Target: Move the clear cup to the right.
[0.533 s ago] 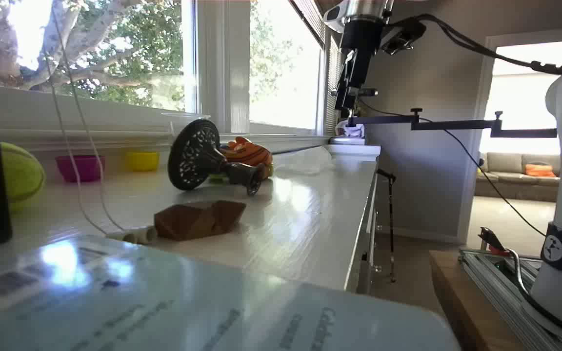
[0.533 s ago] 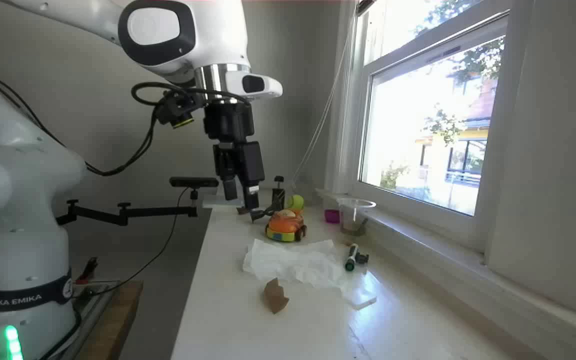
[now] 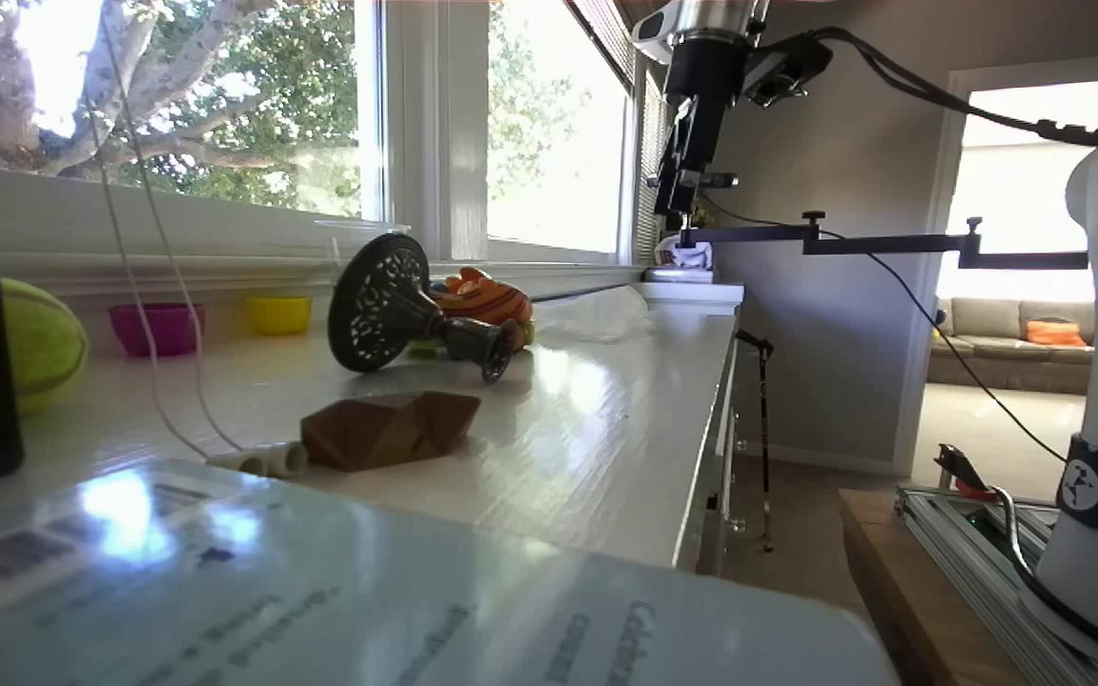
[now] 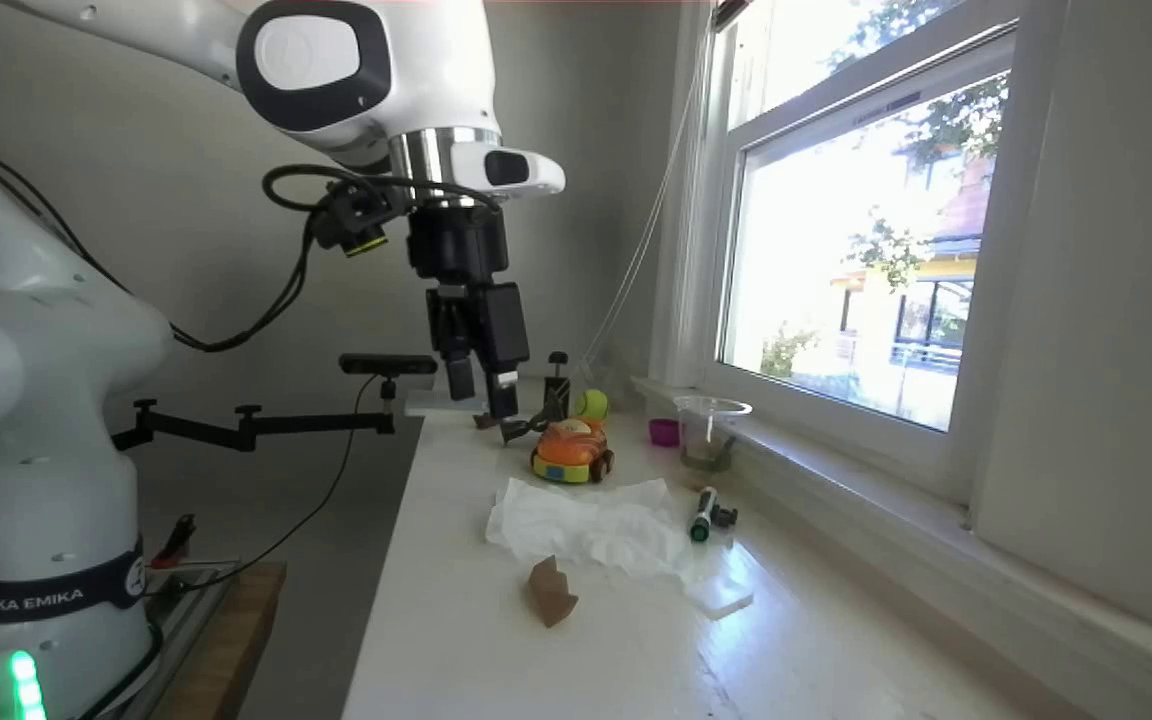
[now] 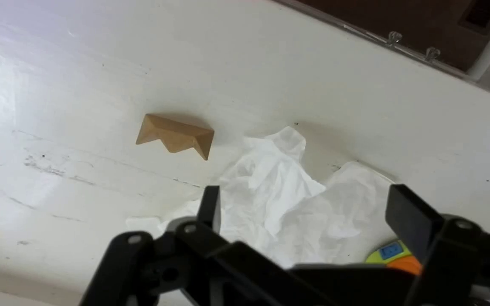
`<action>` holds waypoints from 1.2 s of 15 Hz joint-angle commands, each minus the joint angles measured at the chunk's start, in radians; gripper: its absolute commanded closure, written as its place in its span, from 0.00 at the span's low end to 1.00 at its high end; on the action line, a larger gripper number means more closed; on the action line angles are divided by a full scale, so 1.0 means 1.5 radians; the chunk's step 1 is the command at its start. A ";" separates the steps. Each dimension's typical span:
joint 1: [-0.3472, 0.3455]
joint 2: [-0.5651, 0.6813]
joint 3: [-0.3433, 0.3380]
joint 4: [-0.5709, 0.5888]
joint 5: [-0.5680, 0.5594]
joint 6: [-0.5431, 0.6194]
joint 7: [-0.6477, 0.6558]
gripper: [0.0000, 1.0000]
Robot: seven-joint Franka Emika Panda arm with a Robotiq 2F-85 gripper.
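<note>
Standing outside the left long edge of the bench (image 4: 436, 640) in an exterior view, the arm (image 4: 66, 320) reaches over it, its last part pointing steeply downward. The gripper (image 4: 482, 398) hangs above the bench, its jaws parted widely. Farther right sits an orange toy car (image 4: 572, 445). Near the right, window-side edge, the clear cup (image 4: 706, 432) stands upright; whether it touches the window sill (image 4: 836, 465), I cannot tell well.

Clear plastic cup (image 4: 709, 432), glossy counter (image 3: 597, 448), crinkled paper (image 5: 270, 182), matt fingers (image 5: 411, 217)
</note>
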State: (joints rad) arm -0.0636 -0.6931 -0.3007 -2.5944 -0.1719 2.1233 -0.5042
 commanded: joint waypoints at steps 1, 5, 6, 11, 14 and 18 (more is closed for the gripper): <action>0.010 0.028 0.007 0.010 0.046 0.022 0.038 0.00; 0.031 0.082 0.023 0.025 0.116 0.103 0.095 0.00; 0.034 0.098 0.030 0.031 0.126 0.130 0.107 0.00; 0.049 0.221 0.064 0.084 0.168 0.259 0.176 0.00; 0.042 0.305 0.090 0.149 0.183 0.300 0.247 0.00; 0.026 0.401 0.126 0.250 0.174 0.301 0.379 0.00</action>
State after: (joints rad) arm 0.0011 -0.2130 -0.1557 -2.3546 0.0659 2.5812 -0.0580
